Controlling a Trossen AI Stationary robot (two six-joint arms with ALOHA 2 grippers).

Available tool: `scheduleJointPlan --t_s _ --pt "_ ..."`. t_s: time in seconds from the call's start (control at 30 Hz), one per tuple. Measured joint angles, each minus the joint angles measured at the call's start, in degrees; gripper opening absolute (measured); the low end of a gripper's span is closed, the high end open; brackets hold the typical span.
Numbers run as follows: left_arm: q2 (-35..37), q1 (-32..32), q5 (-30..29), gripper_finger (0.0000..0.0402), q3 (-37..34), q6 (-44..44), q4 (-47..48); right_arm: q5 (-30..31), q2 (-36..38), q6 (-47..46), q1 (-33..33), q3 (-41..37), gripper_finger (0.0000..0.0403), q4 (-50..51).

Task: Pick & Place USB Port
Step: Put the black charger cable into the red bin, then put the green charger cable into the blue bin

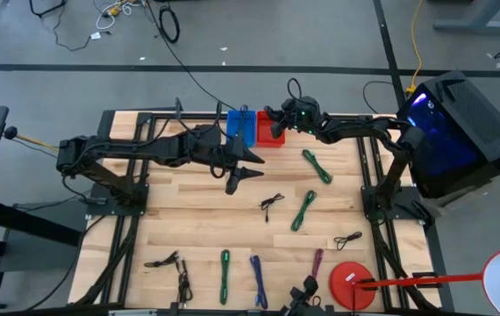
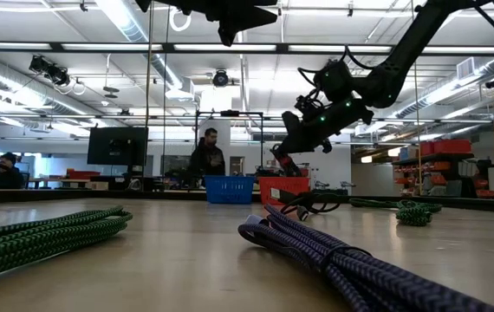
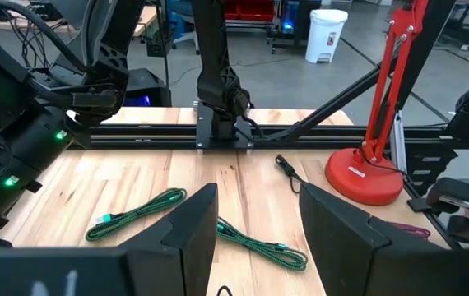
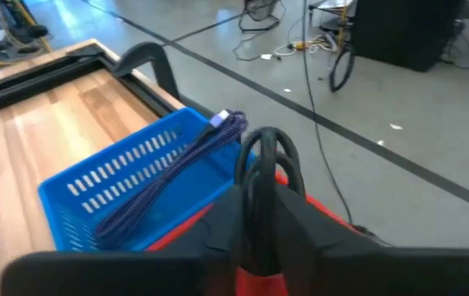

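Placing step: right end effector [image 4: 263, 205] hung over red bin [image 1: 270, 128], gripping black cable [image 4: 266, 156]; left end effector [image 1: 243, 171] waited open. Next: release w/ cable inside bin.

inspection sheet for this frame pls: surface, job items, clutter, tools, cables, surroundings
Surface: wooden table, bare planks between the cables.
Job's things: blue bin with a purple cable lying in it; red bin beside it at the far edge.
Clutter: red round lamp base at the near right corner.
Grippers: left tool open, empty, raised over mid-table; right tool over the red bin with a black looped cable between its fingers.
Cables: green, purple and black bundles scattered over the near half, e.g. green cable.
Surroundings: a person behind the table; black cabinet at the right.
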State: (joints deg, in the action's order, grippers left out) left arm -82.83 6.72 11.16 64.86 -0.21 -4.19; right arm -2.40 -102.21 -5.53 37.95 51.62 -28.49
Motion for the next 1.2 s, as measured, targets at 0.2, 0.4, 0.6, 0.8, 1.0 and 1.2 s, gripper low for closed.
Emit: scheduleJointPlan --t_s 0.2,0.4,0.6,0.8,1.0,1.2 --pt "0.0 0.0 0.0 0.0177 0.0 0.0 0.0 0.4 0.0 -1.1 0.0 0.0 0.0145 0.0" --pt "0.0 0.0 -1.1 0.0177 0.0 -0.2 0.9 -2.5 0.1 -2.8 0.0 0.0 0.0183 -1.6" --pt "0.0 0.0 -3.0 0.0177 0.0 -0.2 4.8 -12.9 3.4 -0.8 -2.7 0.0 0.0188 6.4" --pt "0.0 0.0 -3.1 0.0177 0.0 0.6 5.9 -9.5 9.8 7.0 -9.0 -0.1 0.0164 25.5" --pt "0.0 0.0 -3.7 0.0177 0.0 0.9 6.0 1.8 17.4 9.1 -15.1 -0.1 0.0152 44.3" --pt "0.0 0.0 -3.7 0.0177 0.0 0.9 6.3 10.0 21.5 5.7 -19.4 -0.1 0.0152 60.0"
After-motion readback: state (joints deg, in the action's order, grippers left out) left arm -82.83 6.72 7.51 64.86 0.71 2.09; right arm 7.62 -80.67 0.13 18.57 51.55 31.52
